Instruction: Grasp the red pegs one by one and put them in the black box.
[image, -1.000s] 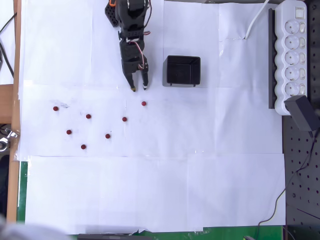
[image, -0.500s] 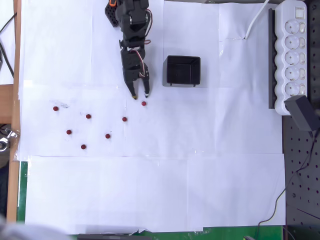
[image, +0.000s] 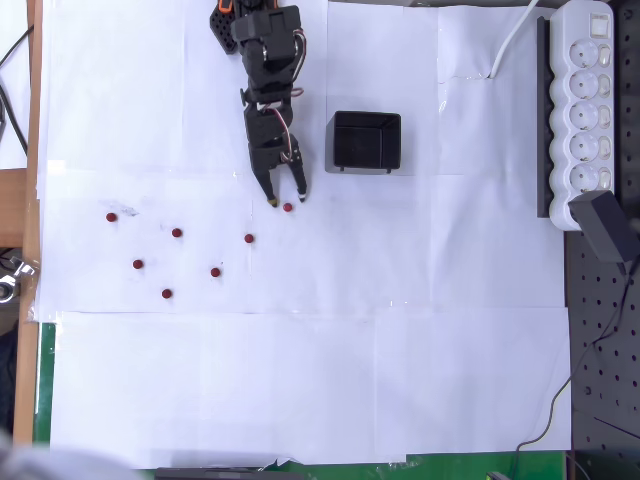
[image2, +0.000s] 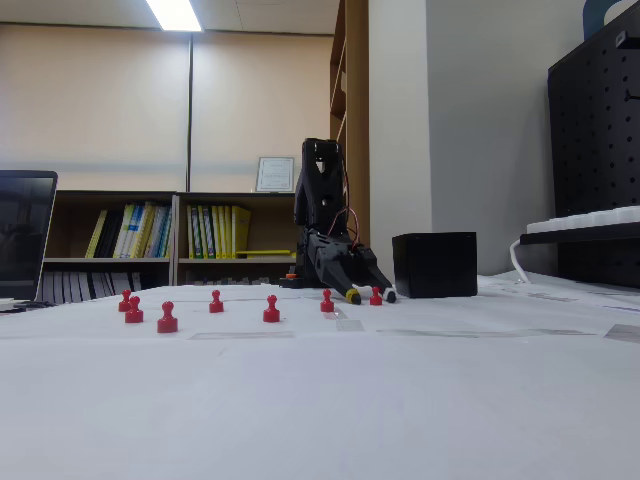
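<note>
Red pegs lie scattered on the white paper sheets (image: 300, 400), seven of them in the overhead view: small dark red dots from above, and in the fixed view little pawn-like shapes with round tops, standing upright. Six form a loose group at the left of the overhead view, among them one at the far left (image: 111, 216) and one lowest down (image: 166, 294). The seventh peg (image: 288, 207) (image2: 375, 297) sits apart, closer to the black box (image: 366, 140) (image2: 434, 264), a small square open-topped tray standing just right of the arm. The gripper (image: 287, 201) (image2: 370, 295) reaches down to the paper with its fingers spread, and that seventh peg lies between the two fingertips. Whether a fingertip touches it cannot be told. A white power strip (image: 588, 105) lies at the right edge.
</note>
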